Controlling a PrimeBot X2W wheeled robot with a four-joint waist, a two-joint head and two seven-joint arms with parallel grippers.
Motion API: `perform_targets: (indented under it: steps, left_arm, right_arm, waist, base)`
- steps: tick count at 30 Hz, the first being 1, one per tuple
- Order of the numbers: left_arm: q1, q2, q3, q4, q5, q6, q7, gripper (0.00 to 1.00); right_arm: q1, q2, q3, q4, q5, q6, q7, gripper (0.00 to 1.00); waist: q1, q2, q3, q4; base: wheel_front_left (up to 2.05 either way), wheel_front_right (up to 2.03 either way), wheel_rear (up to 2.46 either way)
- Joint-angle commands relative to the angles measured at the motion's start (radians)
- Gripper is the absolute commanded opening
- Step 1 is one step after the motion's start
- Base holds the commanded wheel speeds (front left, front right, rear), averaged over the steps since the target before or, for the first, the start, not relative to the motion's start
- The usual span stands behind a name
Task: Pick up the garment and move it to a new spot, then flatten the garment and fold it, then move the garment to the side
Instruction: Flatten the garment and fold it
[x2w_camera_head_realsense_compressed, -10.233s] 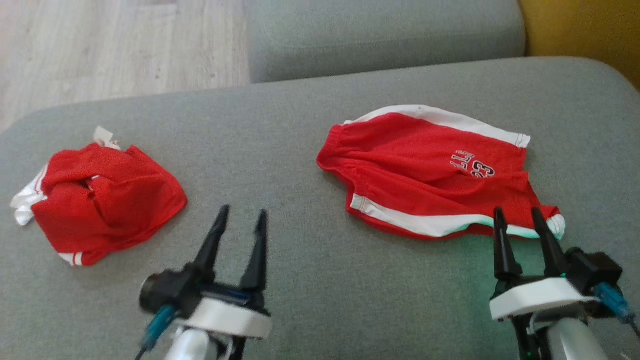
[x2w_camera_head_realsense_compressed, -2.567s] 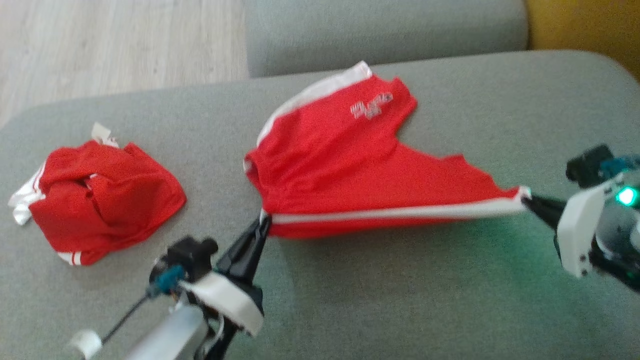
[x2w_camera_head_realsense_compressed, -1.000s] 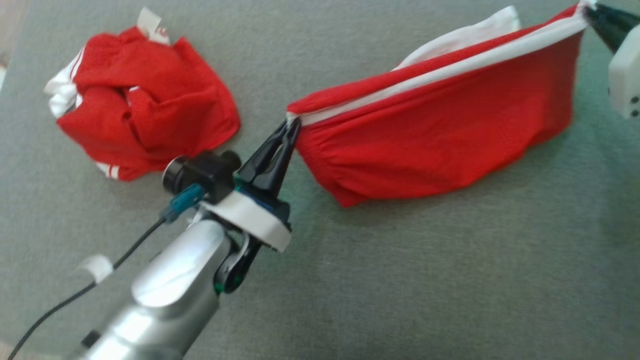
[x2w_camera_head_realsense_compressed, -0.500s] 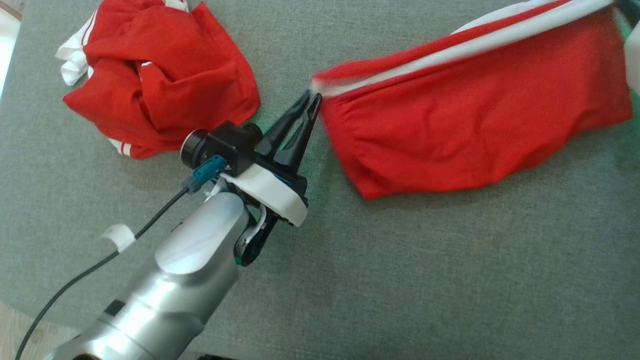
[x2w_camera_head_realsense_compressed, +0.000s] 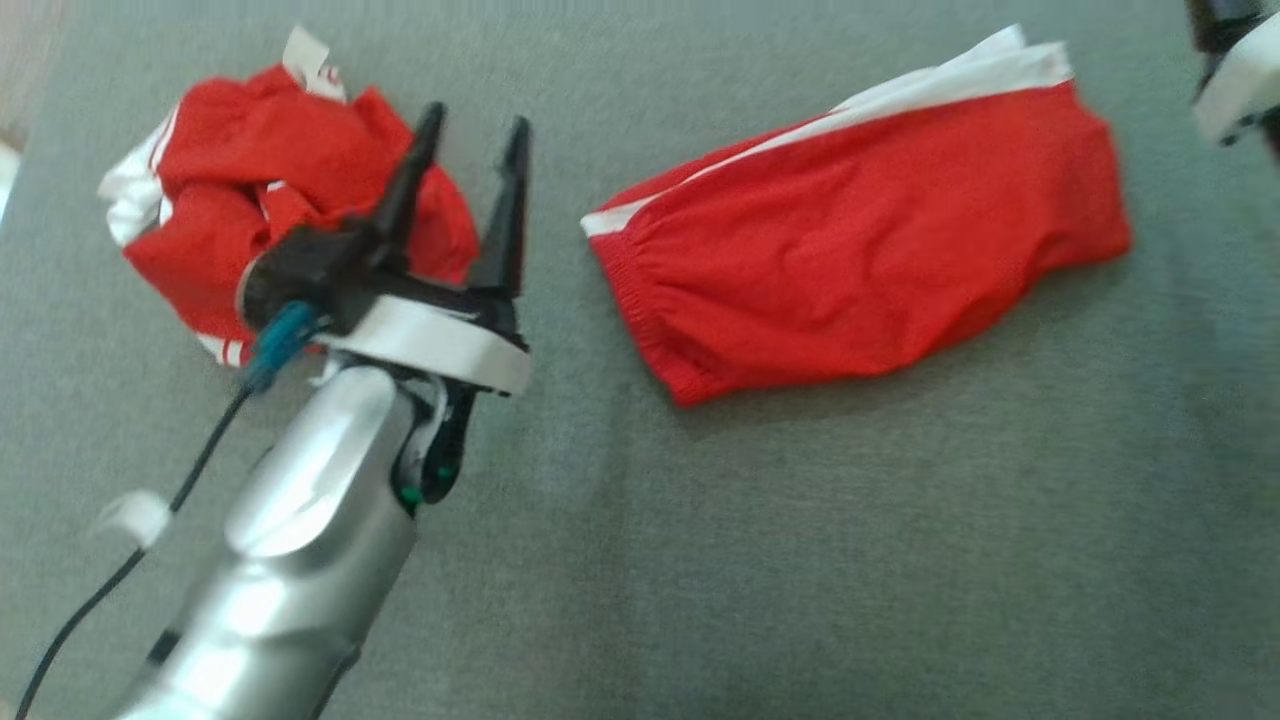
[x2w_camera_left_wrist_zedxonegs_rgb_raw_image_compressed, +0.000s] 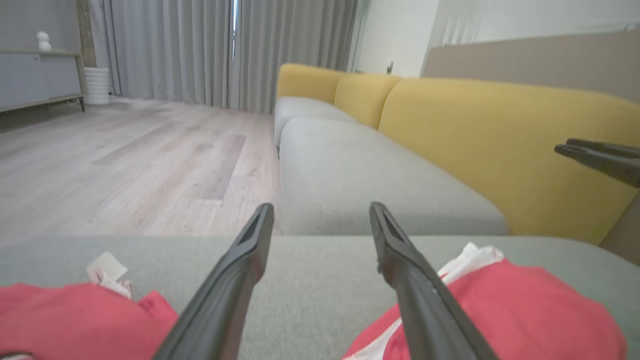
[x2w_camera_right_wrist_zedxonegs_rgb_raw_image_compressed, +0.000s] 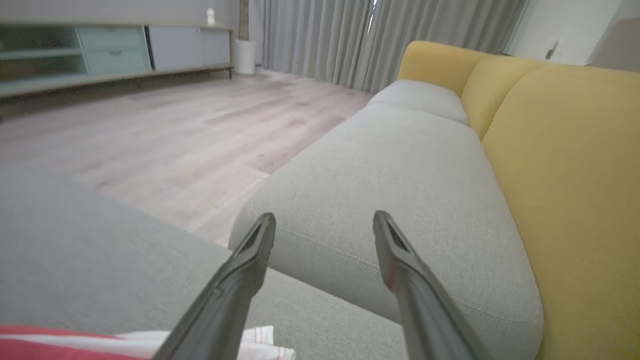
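Observation:
The garment (x2w_camera_head_realsense_compressed: 860, 270) is a pair of red shorts with a white side stripe, lying folded in half on the grey cushion (x2w_camera_head_realsense_compressed: 800, 560). My left gripper (x2w_camera_head_realsense_compressed: 476, 118) hovers open just left of its waistband end, with nothing between the fingers. Along those fingers (x2w_camera_left_wrist_zedxonegs_rgb_raw_image_compressed: 250, 260) the garment (x2w_camera_left_wrist_zedxonegs_rgb_raw_image_compressed: 525, 310) lies at the lower right. My right gripper (x2w_camera_right_wrist_zedxonegs_rgb_raw_image_compressed: 324, 217) is open and empty off to the right of the garment. Its white wrist housing (x2w_camera_head_realsense_compressed: 1235, 75) shows at the top right corner, beyond the garment's far end.
A second red and white garment (x2w_camera_head_realsense_compressed: 250, 190) lies crumpled at the left, partly behind my left gripper. Beyond the cushion are another grey seat (x2w_camera_left_wrist_zedxonegs_rgb_raw_image_compressed: 360, 175), a yellow backrest (x2w_camera_left_wrist_zedxonegs_rgb_raw_image_compressed: 500, 145) and wooden floor (x2w_camera_left_wrist_zedxonegs_rgb_raw_image_compressed: 125, 165).
Both grippers have opened and let go of the garment, which now lies folded on the cushion. My left gripper has drawn away to the left. The head camera has shifted.

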Motion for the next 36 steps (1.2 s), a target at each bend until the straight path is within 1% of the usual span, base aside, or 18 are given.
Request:
perform_targets:
  steps: [1,6,9,14,18,23,26,29,36]
  left_arm:
    - [0.03,0.036,0.084,-0.073,0.022,0.015,-0.009,1.0]
    - [0.145,0.032,0.202,-0.178,0.06,0.034,-0.009,1.0]
    - [0.216,0.025,0.246,-0.221,0.087,0.038,-0.009,1.0]
    - [0.336,0.005,0.292,-0.248,0.13,0.034,-0.009,1.0]
    - [0.428,-0.011,0.315,-0.236,0.16,0.018,-0.009,1.0]
    - [0.533,-0.036,0.338,-0.205,0.204,-0.001,-0.009,1.0]
    - [0.583,-0.056,0.353,-0.192,0.228,-0.012,-0.009,1.0]
    - [0.616,-0.078,0.377,-0.185,0.259,-0.026,-0.009,1.0]
    - [0.603,-0.106,0.408,-0.178,0.298,-0.063,-0.009,1.0]
  right_arm:
    - [0.051,0.025,-0.036,-0.013,0.019,-0.001,-0.045,1.0]
    - [0.142,0.099,-0.142,-0.046,0.02,-0.001,-0.085,1.0]
    - [0.221,0.143,-0.248,-0.1,0.0,-0.001,-0.089,1.0]
    - [0.436,0.235,-0.454,-0.23,-0.086,-0.001,-0.089,1.0]
    - [0.633,0.324,-0.563,-0.327,-0.187,-0.001,-0.089,1.0]
    - [0.842,0.435,-0.651,-0.409,-0.289,-0.001,-0.089,1.0]
    - [0.927,0.476,-0.689,-0.441,-0.341,-0.001,-0.089,1.0]
    - [0.986,0.506,-0.726,-0.479,-0.374,-0.001,-0.086,1.0]
    - [1.003,0.522,-0.769,-0.547,-0.417,-0.001,-0.035,1.0]
  waist:
    - [0.0001,0.0,-0.071,-0.047]
    - [0.0001,0.0,-0.155,-0.093]
    - [0.0001,0.0,-0.2,-0.115]
    - [0.0001,0.0,-0.265,-0.142]
    - [0.0001,0.0,-0.306,-0.16]
    - [0.0001,0.0,-0.339,-0.176]
    - [0.0001,0.0,-0.346,-0.18]
    - [0.0001,0.0,-0.351,-0.178]
    - [0.0001,0.0,-0.341,-0.151]
  base:
    - [0.0,0.0,0.0]
    - [0.0,0.0,0.0]
    - [0.0,0.0,0.0]
    - [0.0,0.0,0.0]
    - [0.0,0.0,0.0]
    - [0.0,0.0,0.0]
    - [0.0,0.0,0.0]
    - [0.0,0.0,0.0]
    - [0.0,0.0,0.0]
